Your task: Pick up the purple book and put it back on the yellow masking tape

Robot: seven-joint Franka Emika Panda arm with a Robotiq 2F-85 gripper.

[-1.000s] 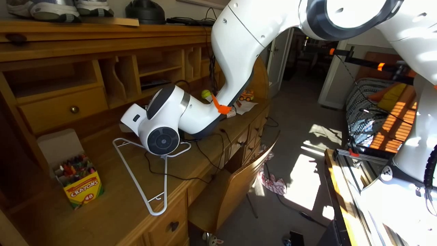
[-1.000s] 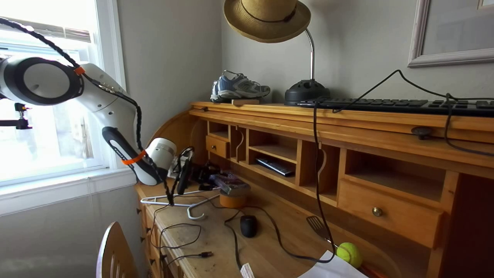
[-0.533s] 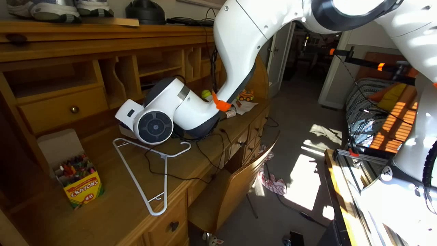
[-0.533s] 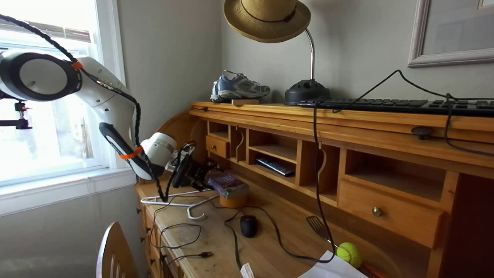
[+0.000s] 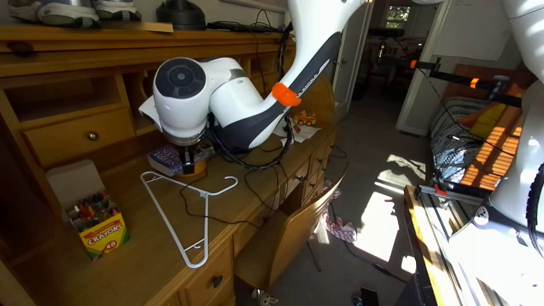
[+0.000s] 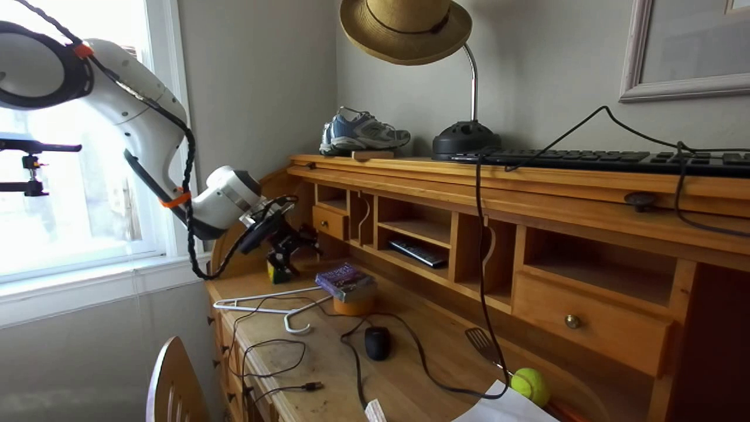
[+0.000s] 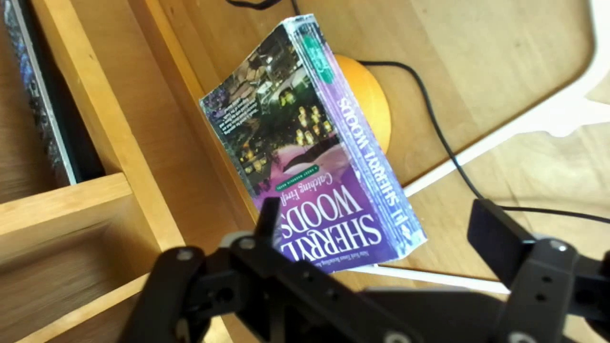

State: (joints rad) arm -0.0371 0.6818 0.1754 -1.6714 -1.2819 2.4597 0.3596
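Note:
The purple book lies roughly flat on top of the yellow masking tape, overhanging the roll. From the wrist view, the book's cover and spine face up toward me, and an edge of the orange-yellow roll shows beside the spine. My gripper is open, its two fingers wide apart with nothing held. An exterior view has the gripper raised above the desk and apart from the book. Part of the book is hidden behind the gripper in an exterior view.
A white hanger lies beside the roll, with black cables crossing the desk. The crayon box stands near the desk's end. A mouse sits near the roll. Wooden cubbyholes rise behind.
My gripper has opened and let go of the book, then backed up and away from it. The book stays on the tape roll, and the arm has risen.

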